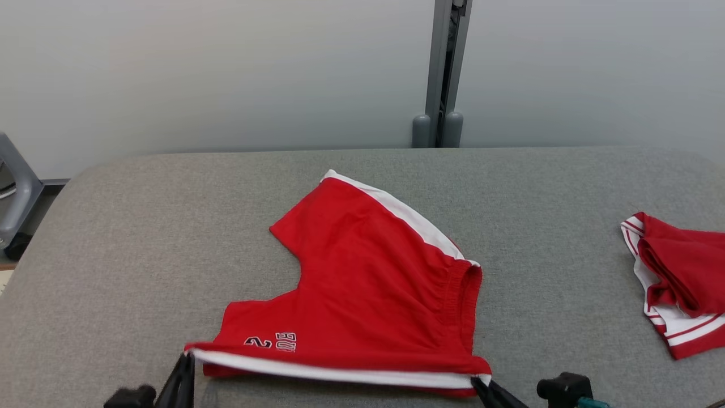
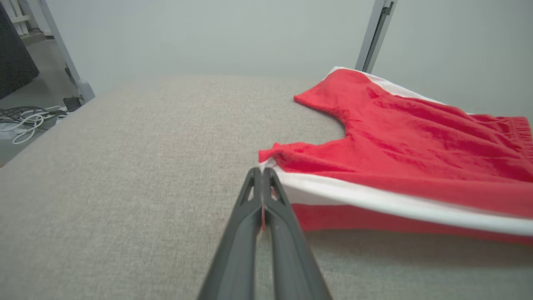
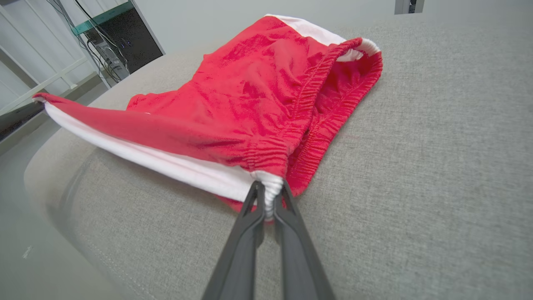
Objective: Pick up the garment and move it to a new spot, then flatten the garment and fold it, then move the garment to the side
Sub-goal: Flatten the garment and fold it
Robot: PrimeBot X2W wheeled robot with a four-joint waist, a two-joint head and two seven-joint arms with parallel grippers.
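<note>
The garment [image 1: 368, 283] is a pair of red shorts with white side stripes and an elastic waistband, lying in the middle of the grey table. Its near edge is lifted and stretched taut between my two grippers. My left gripper [image 1: 186, 358] is shut on the hem corner at the lower left, seen close up as gripper [image 2: 262, 171] against the garment [image 2: 395, 141]. My right gripper [image 1: 477, 382] is shut on the waistband corner at the lower right; in the right wrist view the gripper [image 3: 268, 189] pinches the white band of the garment [image 3: 258, 96].
A second red and white garment [image 1: 679, 277] lies crumpled at the table's right edge. A grey post [image 1: 444, 73] stands behind the padded grey table [image 1: 141, 238]. Cables and a dark cabinet lie on the floor to the left.
</note>
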